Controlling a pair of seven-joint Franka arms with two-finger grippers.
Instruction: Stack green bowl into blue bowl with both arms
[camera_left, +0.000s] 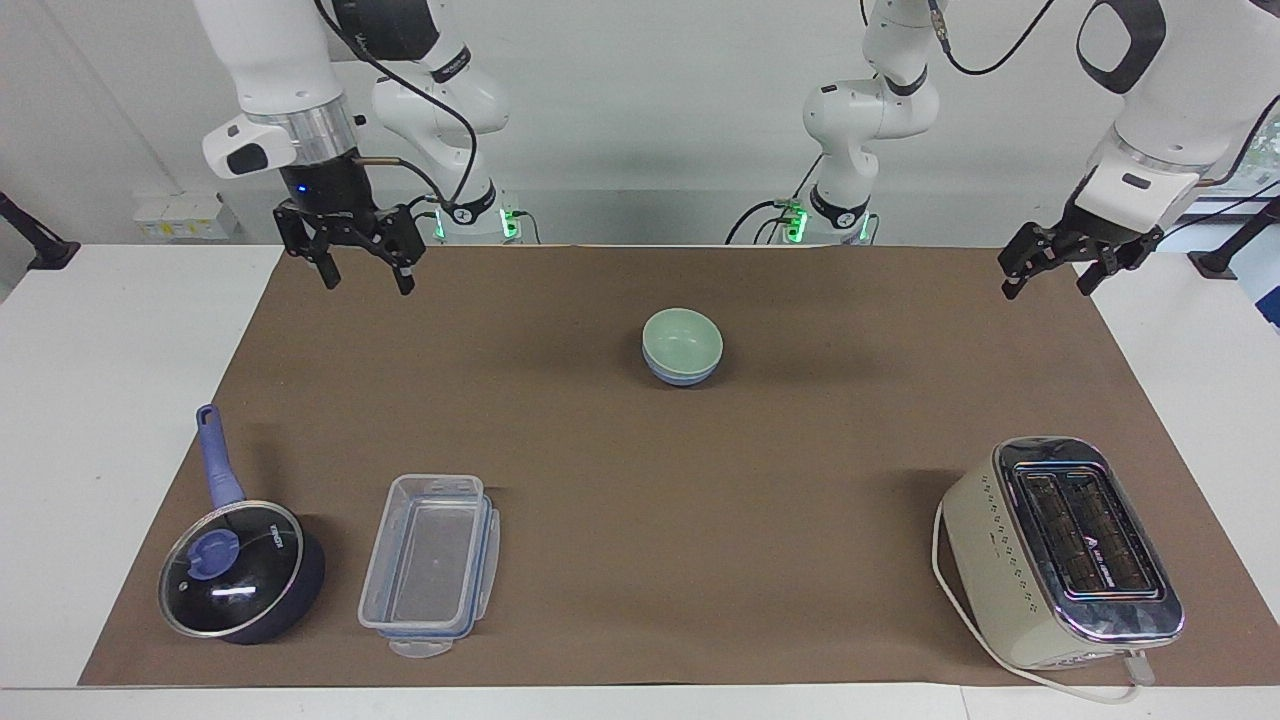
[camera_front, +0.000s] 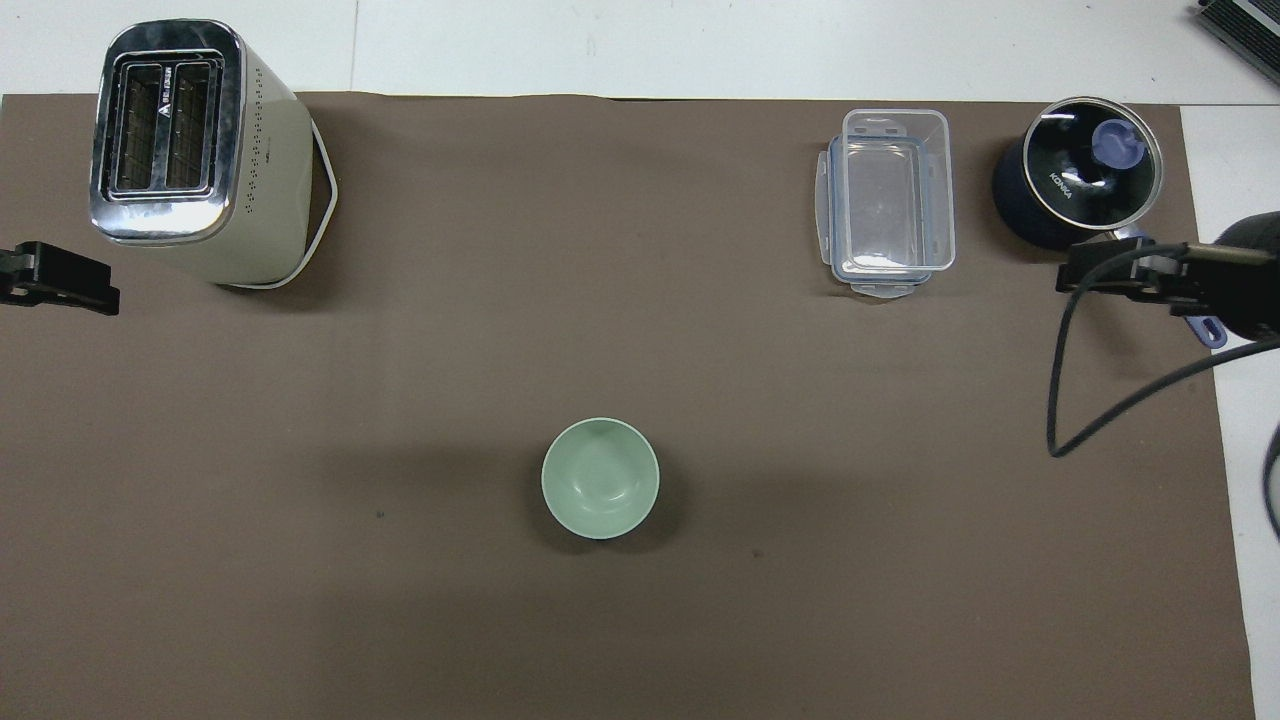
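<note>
1. Sitting nested inside the blue bowl (camera_left: 682, 376), the green bowl (camera_left: 682, 340) rests on the brown mat (camera_left: 640, 560) about midway between the two arms' ends of the table and nearer to the robots than the other items; from overhead only its green inside shows.
2. Judging by that, the stacking looks done, with nothing left but for the arms to clear away.
3. The right gripper (camera_left: 362, 268) hangs over the mat's corner at its own end, fingers spread and empty.
4. The left gripper (camera_left: 1048, 275) waits over the mat's edge at the other end, fingers likewise apart, holding nothing.
5. The saucepan (camera_front: 1078, 185) lid carries white lettering that seems to read "KONKA".
6. The toaster (camera_left: 1060, 550) shows a logo and words too small to read.
7. The clear plastic container (camera_left: 430, 565) bears no visible label.
</note>
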